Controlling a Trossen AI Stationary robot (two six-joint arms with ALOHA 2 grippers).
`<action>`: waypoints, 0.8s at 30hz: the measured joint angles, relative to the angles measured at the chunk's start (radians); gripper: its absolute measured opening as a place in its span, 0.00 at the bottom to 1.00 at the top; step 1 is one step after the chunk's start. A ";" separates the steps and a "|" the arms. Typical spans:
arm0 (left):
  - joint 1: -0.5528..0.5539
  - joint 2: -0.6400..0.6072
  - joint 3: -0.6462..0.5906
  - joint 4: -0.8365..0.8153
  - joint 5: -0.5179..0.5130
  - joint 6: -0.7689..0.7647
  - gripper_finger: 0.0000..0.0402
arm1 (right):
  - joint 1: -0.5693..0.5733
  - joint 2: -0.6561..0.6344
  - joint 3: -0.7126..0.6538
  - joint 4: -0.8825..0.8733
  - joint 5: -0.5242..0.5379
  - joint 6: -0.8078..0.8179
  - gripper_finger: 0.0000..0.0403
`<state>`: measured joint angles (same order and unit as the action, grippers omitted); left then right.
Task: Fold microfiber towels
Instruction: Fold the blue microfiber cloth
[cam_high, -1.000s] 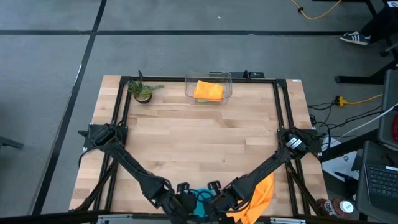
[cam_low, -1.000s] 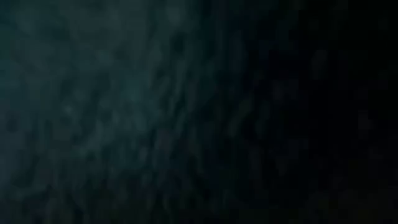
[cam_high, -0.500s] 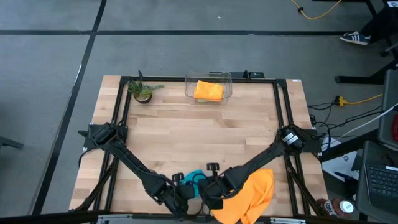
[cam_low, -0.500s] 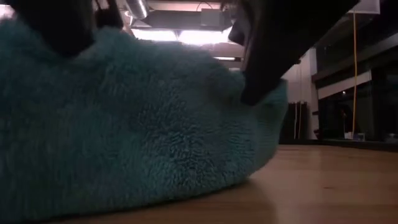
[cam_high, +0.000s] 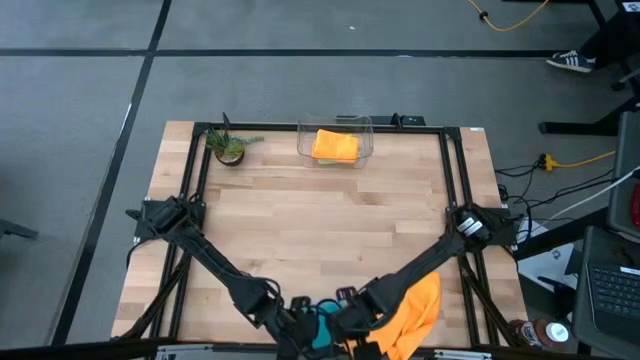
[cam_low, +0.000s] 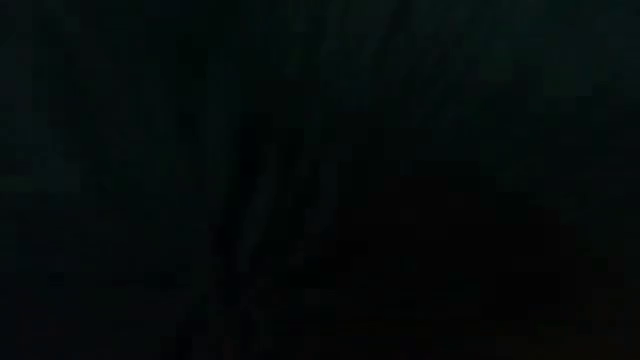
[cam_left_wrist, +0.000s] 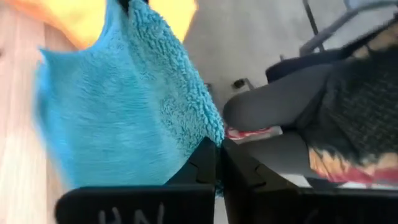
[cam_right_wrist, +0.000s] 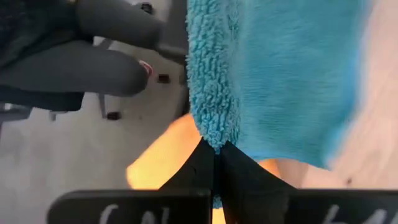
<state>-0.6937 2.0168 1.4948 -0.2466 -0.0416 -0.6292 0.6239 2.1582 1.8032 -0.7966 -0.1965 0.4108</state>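
Note:
A teal microfiber towel (cam_high: 322, 316) is held at the table's near edge between my two grippers. My left gripper (cam_high: 305, 322) (cam_left_wrist: 217, 155) and my right gripper (cam_high: 343, 322) (cam_right_wrist: 214, 155) are each shut on it. The towel (cam_left_wrist: 124, 112) (cam_right_wrist: 280, 81) spreads away from both pairs of fingers. An orange towel (cam_high: 415, 312) lies crumpled at the near right, partly under my right arm. Another orange towel (cam_high: 335, 146), folded, sits in the clear bin (cam_high: 366, 130) at the far edge. The low view is dark, with something covering it. My left gripper pinches a corner of the teal towel (cam_left_wrist: 208, 134) between its two shut fingers, slanting down toward the table's near edge. The cloth fans out from the fingertips. My right gripper pinches the towel's fuzzy edge at a corner (cam_right_wrist: 214, 134) between its shut fingers, pointing steeply down. The thick edge runs straight away from the fingertips.
A small potted plant (cam_high: 230, 148) stands at the far left. A seated person's grey trouser leg (cam_left_wrist: 280, 106) shows just beyond the table's near edge. Bare wood (cam_high: 320, 220) lies between the bin and the grippers.
Both grippers carried the teal towel a little toward the far edge, clear of the low camera. They then brought it back to the near edge, where the low view has gone dark again. Both stayed shut.

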 joint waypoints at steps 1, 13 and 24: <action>0.000 -0.003 0.000 0.003 0.002 0.012 0.00 | 0.006 0.000 0.016 -0.010 0.028 -0.012 0.02; 0.006 0.079 0.000 -0.371 -0.186 -0.174 0.00 | -0.053 0.042 -0.110 0.145 0.346 0.001 0.02; 0.008 0.095 0.001 -0.370 -0.187 -0.176 0.00 | -0.084 0.053 -0.140 0.151 0.362 0.052 0.13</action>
<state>-0.6853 2.1119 1.4960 -0.6163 -0.2287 -0.8053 0.5397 2.2116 1.6634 -0.6459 0.1657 0.4624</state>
